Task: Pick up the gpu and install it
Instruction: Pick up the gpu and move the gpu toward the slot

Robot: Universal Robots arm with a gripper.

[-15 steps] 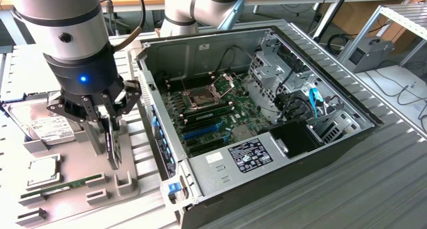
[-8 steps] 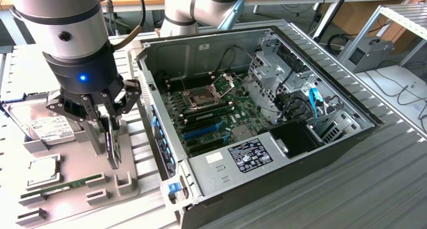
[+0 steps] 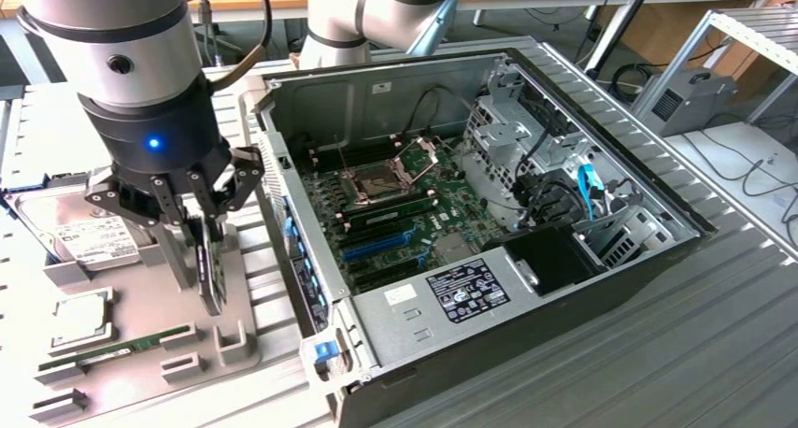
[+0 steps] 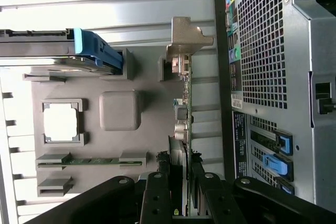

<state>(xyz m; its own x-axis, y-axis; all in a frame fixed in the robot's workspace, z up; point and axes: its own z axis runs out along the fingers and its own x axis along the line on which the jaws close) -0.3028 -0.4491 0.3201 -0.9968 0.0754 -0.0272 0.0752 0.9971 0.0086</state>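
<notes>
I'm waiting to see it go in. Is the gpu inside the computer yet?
No. The gpu hangs in the gripper above the gray tray, outside the computer.

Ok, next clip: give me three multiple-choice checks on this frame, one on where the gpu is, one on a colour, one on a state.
1. Where is the gpu?
A. In the gripper above the grey tray beside the computer case
B. Plugged in inside the case
C. Lying on top of the case

2. What colour is the light on the arm?
A. Red
B. Blue
C. Green

3. How does the case stand?
A. Closed
B. Side open, motherboard exposed
C. Tipped upside down

Answers: 1 A, the card hangs in the gripper above the tray; 2 B, it glows blue; 3 B, the board is in plain sight.
</notes>
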